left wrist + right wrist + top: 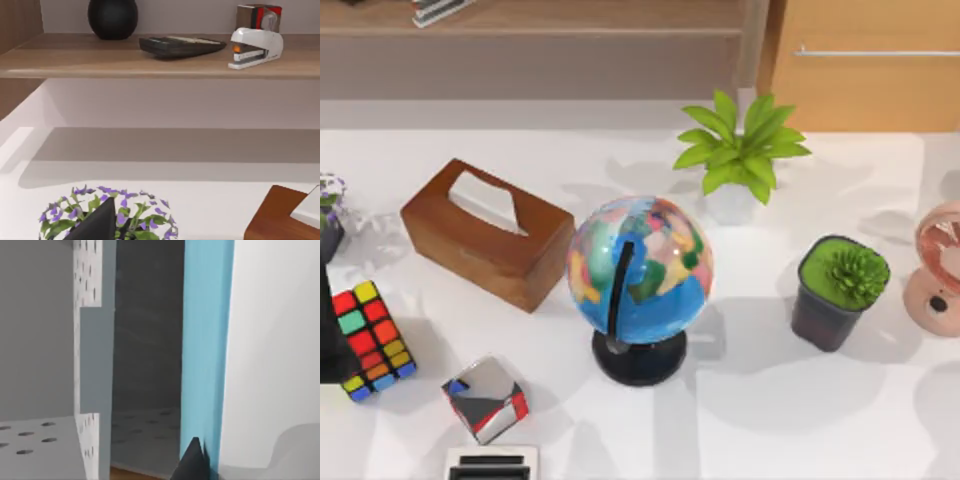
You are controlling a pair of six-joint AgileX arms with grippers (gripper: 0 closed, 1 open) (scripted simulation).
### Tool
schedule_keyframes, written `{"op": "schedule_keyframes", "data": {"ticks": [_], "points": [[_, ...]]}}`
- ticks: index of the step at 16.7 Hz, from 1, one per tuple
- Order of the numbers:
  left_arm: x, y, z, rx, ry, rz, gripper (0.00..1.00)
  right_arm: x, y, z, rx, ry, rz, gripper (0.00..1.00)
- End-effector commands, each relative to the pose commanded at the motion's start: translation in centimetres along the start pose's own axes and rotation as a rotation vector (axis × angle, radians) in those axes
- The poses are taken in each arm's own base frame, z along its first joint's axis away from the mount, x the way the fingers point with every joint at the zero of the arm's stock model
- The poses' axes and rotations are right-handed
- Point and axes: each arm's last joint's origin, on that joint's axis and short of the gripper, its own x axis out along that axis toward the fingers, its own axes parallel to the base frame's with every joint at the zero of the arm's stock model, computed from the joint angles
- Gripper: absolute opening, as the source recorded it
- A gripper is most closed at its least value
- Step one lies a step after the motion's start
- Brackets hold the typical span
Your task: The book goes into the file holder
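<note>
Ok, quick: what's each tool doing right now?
Left tool: over the purple-flowered plant, state cannot be told.
Right tool: against the book, grip cannot be told.

Not much of the robot to go on here. The left gripper's fingertip is a matte black wedge with flat faces tapering to a point, no screws or markings on it. The right gripper's fingertip looks the same: a dark charcoal pointed tip, plain. The black slab at the table's left edge is probably part of the left arm.
</note>
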Motion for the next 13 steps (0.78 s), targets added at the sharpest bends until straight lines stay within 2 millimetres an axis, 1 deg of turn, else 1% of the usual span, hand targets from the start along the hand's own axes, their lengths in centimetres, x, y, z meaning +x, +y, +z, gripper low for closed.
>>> {"op": "schedule_keyframes", "data": {"ticks": [4,6,8,13], "points": [[0.0,0.0,0.0,0.0,0.0,0.0,1.0,3.5,-0.8,0.4,0.058,0.055,0.042,0.0],[0.0,0.0,0.0,0.0,0.0,0.0,1.0,4.7,-1.2,0.3,0.069,0.074,0.051,0.0],[0.0,0.0,0.0,0.0,0.0,0.0,1.0,5.2,-1.4,0.3,0.074,0.08,0.054,0.0],[0.0,0.0,0.0,0.0,0.0,0.0,1.0,5.2,-1.4,0.3,0.074,0.08,0.054,0.0]]}}
